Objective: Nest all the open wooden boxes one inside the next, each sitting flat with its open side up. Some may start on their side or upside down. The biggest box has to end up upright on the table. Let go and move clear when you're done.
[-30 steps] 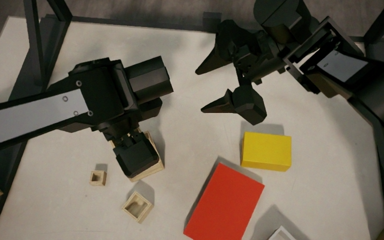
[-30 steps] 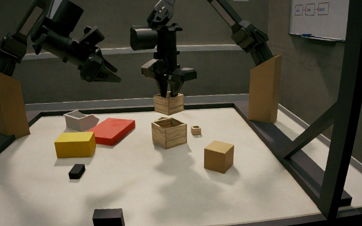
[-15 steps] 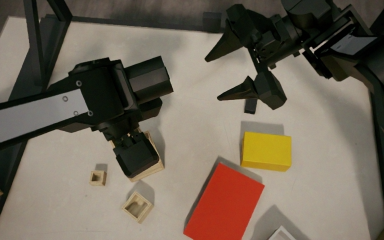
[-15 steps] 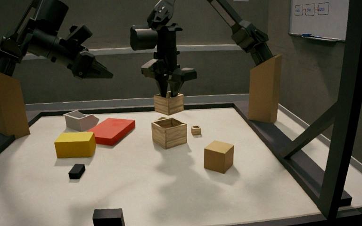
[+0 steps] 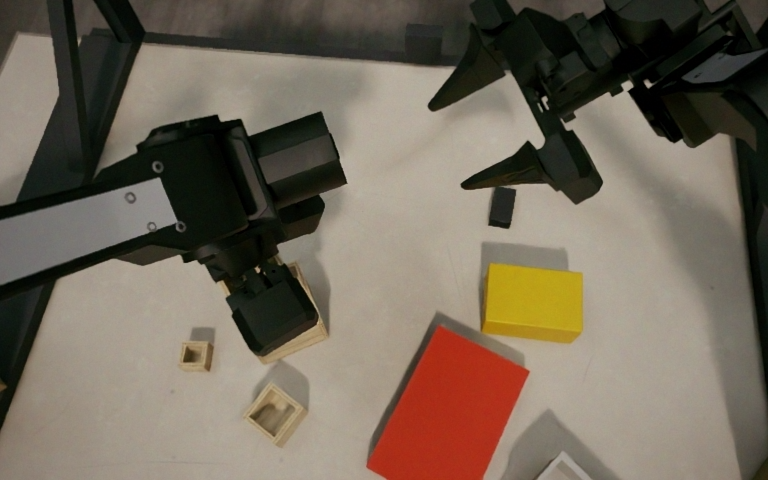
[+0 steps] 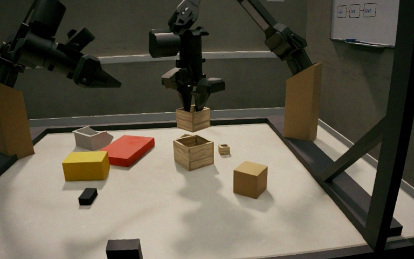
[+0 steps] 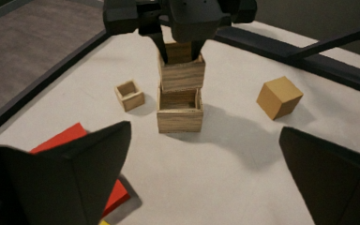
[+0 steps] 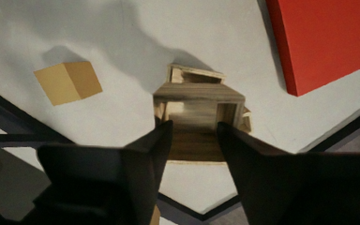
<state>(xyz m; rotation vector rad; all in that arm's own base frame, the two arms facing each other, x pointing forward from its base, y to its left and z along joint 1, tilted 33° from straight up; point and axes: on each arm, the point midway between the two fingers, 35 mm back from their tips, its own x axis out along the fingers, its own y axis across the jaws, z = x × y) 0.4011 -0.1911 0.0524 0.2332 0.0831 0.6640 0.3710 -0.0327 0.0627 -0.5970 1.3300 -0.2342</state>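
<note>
The raised wooden box (image 5: pixel 291 346) (image 6: pixel 193 119) (image 7: pixel 183 75) (image 8: pixel 199 92) is in your right claw (image 5: pixel 272 311) (image 6: pixel 192 109) (image 7: pixel 179 60) (image 8: pixel 194 125), open side up and off the counter (image 5: pixel 396 226) (image 6: pixel 146 213) (image 7: pixel 187 164) (image 8: pixel 136 28). That claw's fingers stand partly apart inside the box, bracing it from within. Below it, a larger box (image 6: pixel 193 154) (image 7: pixel 180 121) (image 8: pixel 197 68) sits upright on the counter. You have a medium box (image 5: pixel 275 414) (image 6: pixel 184 135) (image 7: pixel 129 96) (image 8: pixel 247 121) close by, and the smallest box (image 5: pixel 195 356) (image 6: pixel 223 149) apart from it, both open side up. None of the boxes is nested. Near the larger box is the tan cube (image 6: pixel 250 179) (image 7: pixel 279 97) (image 8: pixel 68 82). The red block (image 5: pixel 450 404) (image 6: pixel 129 149) (image 7: pixel 114 197) (image 8: pixel 314 44) lies between the wooden boxes and the yellow block (image 5: pixel 532 300) (image 6: pixel 85 166). Your left claw (image 5: pixel 449 146) (image 6: pixel 117 84) (image 7: pixel 206 131) hangs well clear of the boxes, fingers wide apart, holding nothing.
</note>
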